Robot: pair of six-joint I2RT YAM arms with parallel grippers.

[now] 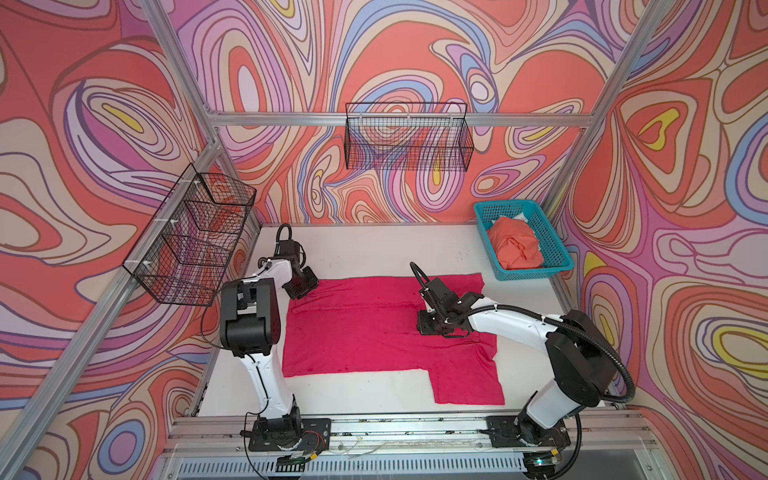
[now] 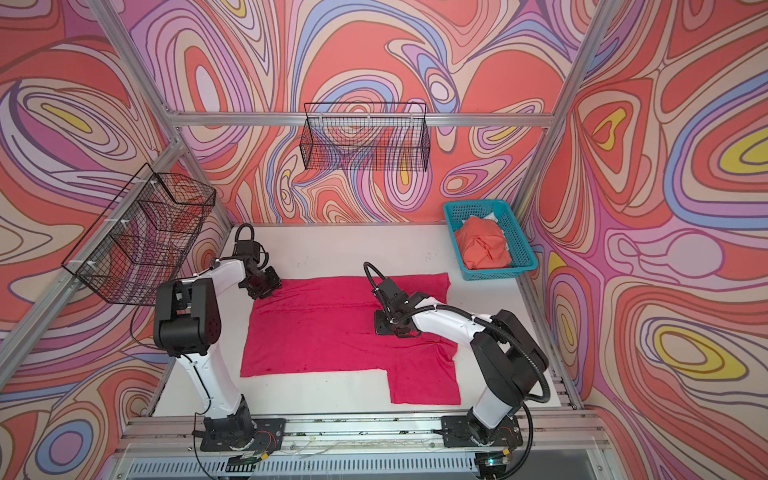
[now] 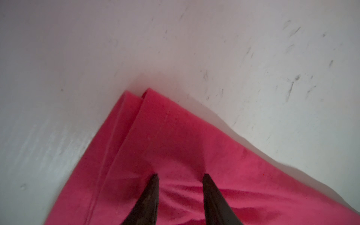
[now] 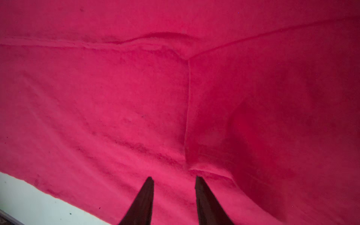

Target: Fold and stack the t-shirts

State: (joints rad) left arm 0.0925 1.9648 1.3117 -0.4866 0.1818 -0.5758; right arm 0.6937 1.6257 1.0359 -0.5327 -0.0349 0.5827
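Magenta t-shirt (image 1: 365,328) lies under left tool (image 3: 180,174) and right tool (image 4: 174,177).

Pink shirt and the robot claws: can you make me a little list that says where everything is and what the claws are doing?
pink t-shirt: folded lengthwise on the white table, one sleeve sticking out toward the front
orange t-shirt: crumpled up inside the teal basket, back right corner
left claw: open, at the pink t-shirt's far left corner
right claw: open, over the pink t-shirt's right side, near a seam
folded stack: none yet
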